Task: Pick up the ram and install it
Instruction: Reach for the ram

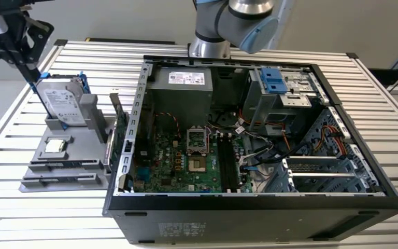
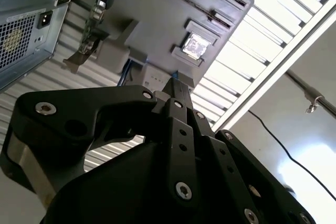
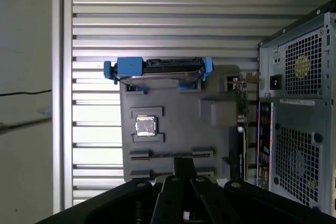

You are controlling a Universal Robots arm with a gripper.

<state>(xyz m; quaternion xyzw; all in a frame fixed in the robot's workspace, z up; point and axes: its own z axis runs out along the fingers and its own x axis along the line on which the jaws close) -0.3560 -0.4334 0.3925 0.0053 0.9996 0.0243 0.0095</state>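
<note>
Claw, matte black with bolted links, closed together above moulded grey tray.

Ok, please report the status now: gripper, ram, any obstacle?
Gripper over the grey holder, near the hard drive. Motherboard's black slots look empty, ram not yet installed. Loose cables lie beside the slots.

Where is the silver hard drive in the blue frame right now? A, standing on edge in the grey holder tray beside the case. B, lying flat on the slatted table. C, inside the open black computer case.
A: the silver hard drive stands on edge in the grey holder tray, outside the open black computer case.
</note>
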